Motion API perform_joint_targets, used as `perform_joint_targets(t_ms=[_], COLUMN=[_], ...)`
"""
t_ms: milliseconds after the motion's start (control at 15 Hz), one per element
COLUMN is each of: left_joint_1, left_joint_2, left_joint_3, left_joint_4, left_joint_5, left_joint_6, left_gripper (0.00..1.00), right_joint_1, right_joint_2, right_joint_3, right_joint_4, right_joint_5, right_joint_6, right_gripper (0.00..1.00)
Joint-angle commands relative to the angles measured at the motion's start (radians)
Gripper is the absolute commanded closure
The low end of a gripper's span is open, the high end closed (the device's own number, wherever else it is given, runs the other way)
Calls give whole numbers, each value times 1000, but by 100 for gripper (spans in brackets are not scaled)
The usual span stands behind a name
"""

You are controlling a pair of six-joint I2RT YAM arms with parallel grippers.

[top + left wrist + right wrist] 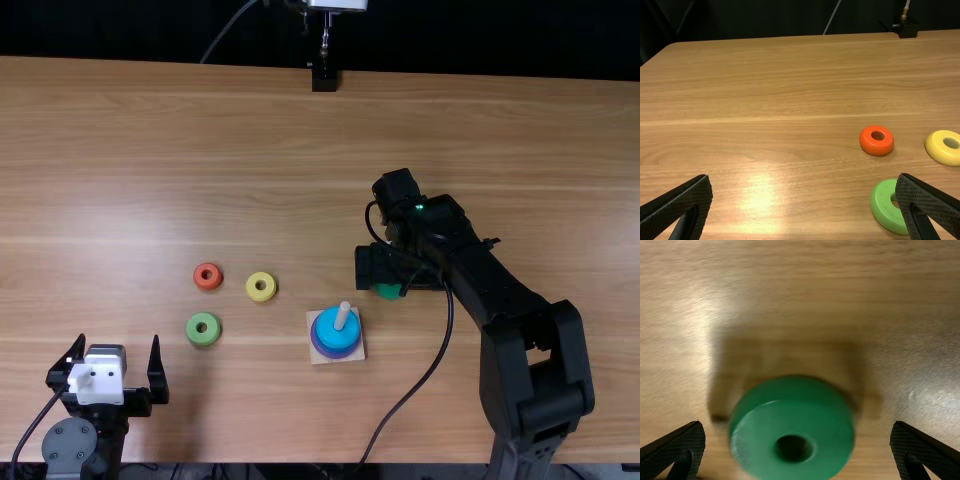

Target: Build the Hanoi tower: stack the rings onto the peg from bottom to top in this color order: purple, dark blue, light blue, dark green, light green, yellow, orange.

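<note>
The light brown wooden table [150, 150] wore a streaky grain in paler and darker bands. The small round ring [208, 286] was orange-red, another round ring [252, 290] yellow, a third [192, 332] light green, and a glossy one [757, 440] dark green. Light blue topped purple on the stacked round rings [332, 335]; the square wooden base [357, 352] was pale beige

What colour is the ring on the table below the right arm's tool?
The ring is dark green, best seen in the right wrist view.
</note>
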Motion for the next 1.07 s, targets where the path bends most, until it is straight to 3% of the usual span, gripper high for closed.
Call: perform_joint_targets(t_ms=[0,733,800,867,1000], left_joint_1=[8,8,8,8,8], left_joint_2=[-11,-11,-11,-11,-11], left_joint_3=[-107,-107,-107,-107,-107], left_joint_4=[-66,-66,-66,-66,-66], left_joint_5=[-3,-3,-3,-3,-3], left_joint_6=[3,3,3,3,3], left_gripper=[0,0,0,0,0], right_joint_1=[-15,-15,-15,-15,-13], right_joint_2=[13,15,15,13,13], right_joint_3=[-9,-38,-38,-37,-37], right_joint_4=[5,11,14,14,16], right_joint_5=[0,6,7,9,11], right_joint_6=[0,6,6,7,11], right_gripper=[0,2,11,26,76])
